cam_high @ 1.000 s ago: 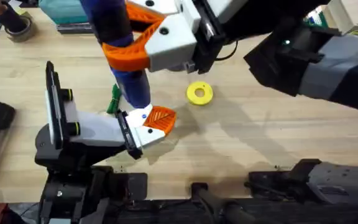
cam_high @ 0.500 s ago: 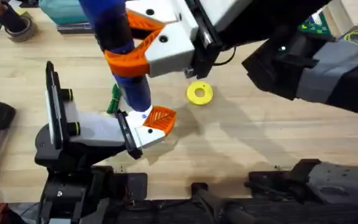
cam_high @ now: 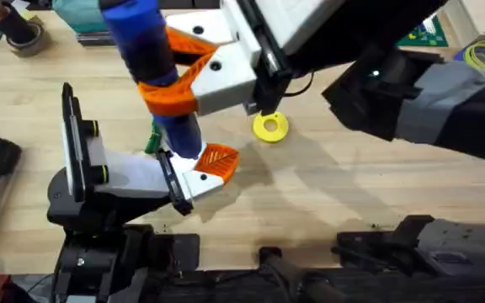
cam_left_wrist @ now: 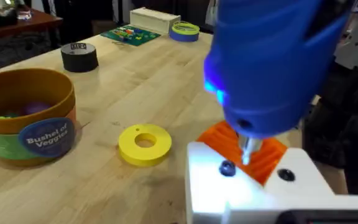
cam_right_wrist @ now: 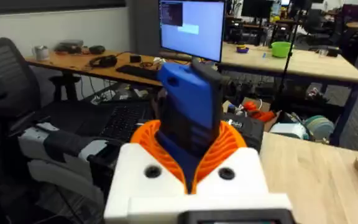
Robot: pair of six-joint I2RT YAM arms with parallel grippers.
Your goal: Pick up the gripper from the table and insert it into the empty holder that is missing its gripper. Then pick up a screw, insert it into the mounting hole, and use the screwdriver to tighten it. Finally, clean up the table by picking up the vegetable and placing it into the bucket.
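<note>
**Two robot arms at a wooden worktop, one holding a blue screwdriver upright**

The right gripper [cam_high: 188,71], white with orange ribbed pads, is clamped around the blue screwdriver [cam_high: 154,67]. The screwdriver stands nearly vertical, its thin metal bit [cam_left_wrist: 246,149] pointing down at a dark screw [cam_left_wrist: 227,168] in a white finger block [cam_left_wrist: 253,193]. An orange ribbed wedge [cam_high: 218,159] sits on that block, just behind the bit. The block belongs to the left gripper [cam_high: 194,172], low over the worktop [cam_high: 327,194]; its fingers are together. A green toy vegetable [cam_high: 153,137] lies beside the screwdriver. A yellow ring [cam_high: 270,126] lies nearby. A yellow tub [cam_left_wrist: 27,115] holding coloured toys stands near the ring.
</note>
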